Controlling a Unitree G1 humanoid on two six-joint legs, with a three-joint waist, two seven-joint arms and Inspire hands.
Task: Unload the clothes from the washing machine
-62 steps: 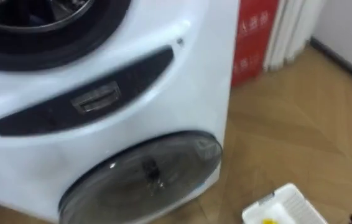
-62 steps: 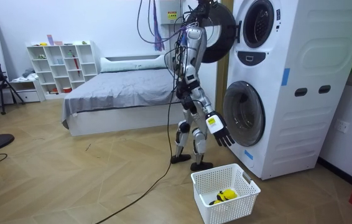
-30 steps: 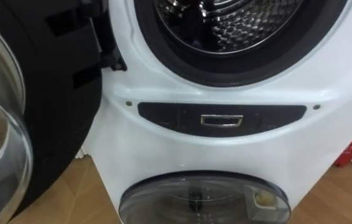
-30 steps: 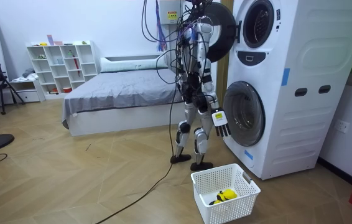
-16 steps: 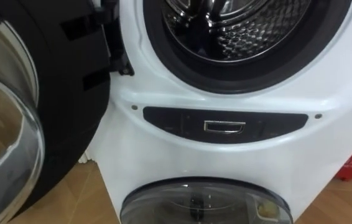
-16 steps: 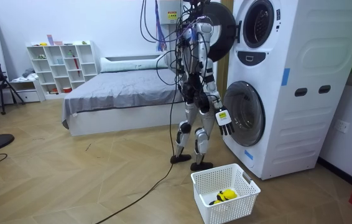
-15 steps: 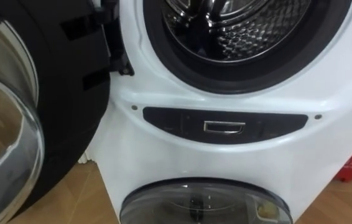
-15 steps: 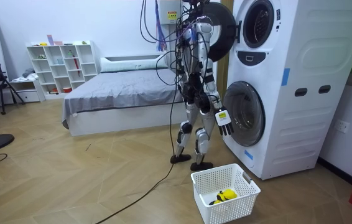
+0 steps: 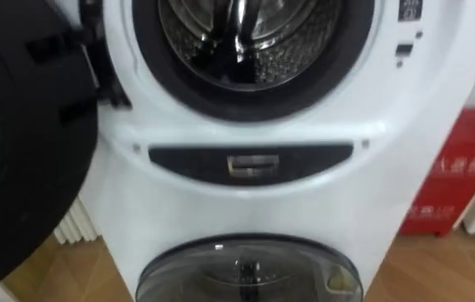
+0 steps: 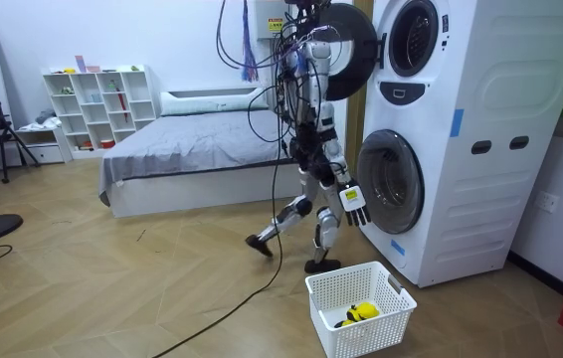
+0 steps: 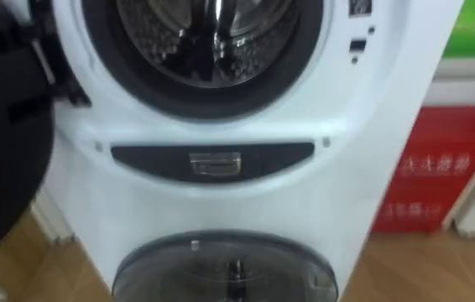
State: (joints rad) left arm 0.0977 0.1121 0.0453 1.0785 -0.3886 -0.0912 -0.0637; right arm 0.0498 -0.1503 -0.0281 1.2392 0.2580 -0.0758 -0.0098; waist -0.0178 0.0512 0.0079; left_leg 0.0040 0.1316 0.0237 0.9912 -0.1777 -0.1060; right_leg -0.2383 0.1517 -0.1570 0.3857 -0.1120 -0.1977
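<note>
Partway, I'd say: right hand (image 10: 354, 206) hangs relaxed and empty, open drum (image 9: 250, 42) well above it with nothing I can make out inside, one yellow item (image 10: 361, 311) in basket (image 10: 373, 336) just below it.

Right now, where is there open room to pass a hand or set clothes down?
The upper drum mouth is unblocked, ringed by its dark seal, with its open door swung left. The lower door is shut. The white basket holds a yellow item with room beside it; bare floor lies between basket and bed.
</note>
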